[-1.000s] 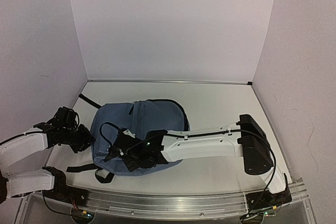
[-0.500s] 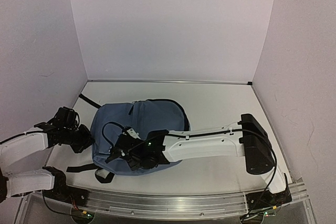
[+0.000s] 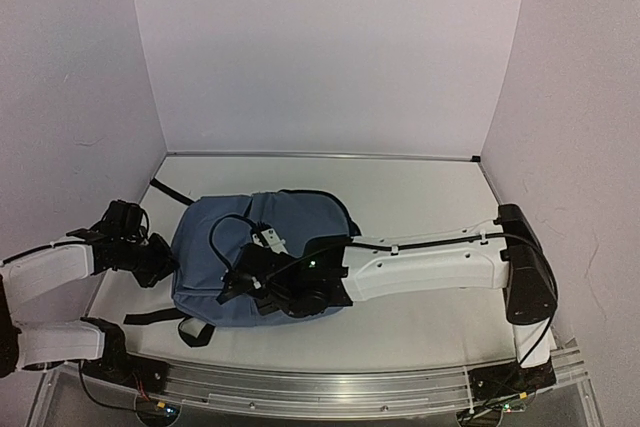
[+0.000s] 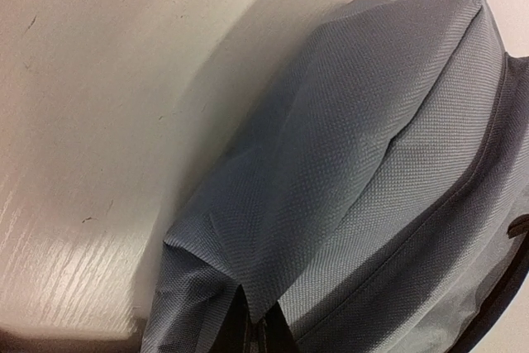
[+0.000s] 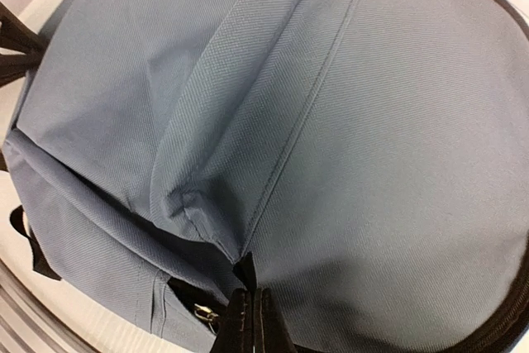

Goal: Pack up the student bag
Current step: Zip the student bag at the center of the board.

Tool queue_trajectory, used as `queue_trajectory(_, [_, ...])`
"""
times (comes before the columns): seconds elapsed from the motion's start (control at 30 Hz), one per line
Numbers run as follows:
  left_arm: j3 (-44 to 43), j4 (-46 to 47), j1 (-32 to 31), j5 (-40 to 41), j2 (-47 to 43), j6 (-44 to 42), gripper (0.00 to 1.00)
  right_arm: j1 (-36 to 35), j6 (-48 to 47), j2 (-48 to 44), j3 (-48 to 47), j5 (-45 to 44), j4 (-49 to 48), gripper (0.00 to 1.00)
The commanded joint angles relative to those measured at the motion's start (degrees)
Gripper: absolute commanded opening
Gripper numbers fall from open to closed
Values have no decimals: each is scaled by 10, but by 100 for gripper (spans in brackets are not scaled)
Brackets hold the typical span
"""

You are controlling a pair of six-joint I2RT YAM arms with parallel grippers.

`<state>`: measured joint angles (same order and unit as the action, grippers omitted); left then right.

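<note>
The top camera sits above and behind my two bases, looking down across the table point(image 3: 420, 197) to its far edge. My left wrist camera looks past my left claw point(image 4: 250, 335), close against the student bag point(image 4: 372, 163) near the table's left edge. My right wrist camera looks past my right claw point(image 5: 250, 328), tight over the bag's upper face. All three views share the bag.

Left-centre: student bag point(image 3: 215, 237) blocks — table point(image 3: 420, 197) behind, right open.
</note>
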<state>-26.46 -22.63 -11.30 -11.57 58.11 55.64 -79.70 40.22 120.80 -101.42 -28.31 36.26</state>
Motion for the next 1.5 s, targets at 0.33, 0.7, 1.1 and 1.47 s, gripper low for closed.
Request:
queue_trajectory(0.33, [-89,65,97,-17,94,-89,0,-1,52,-76,47,-73,3,0])
queue_trajectory(0.7, [-255,118,108,-5,274,-165,0,14,74,-102,84,-90,4,0])
queue_trajectory(1.1, [-424,159,107,-69,432,-255,0,47,87,-125,126,-86,2,0])
queue_trajectory(1.47, [-399,91,107,-55,302,-251,71,46,70,-127,130,-42,-44,0])
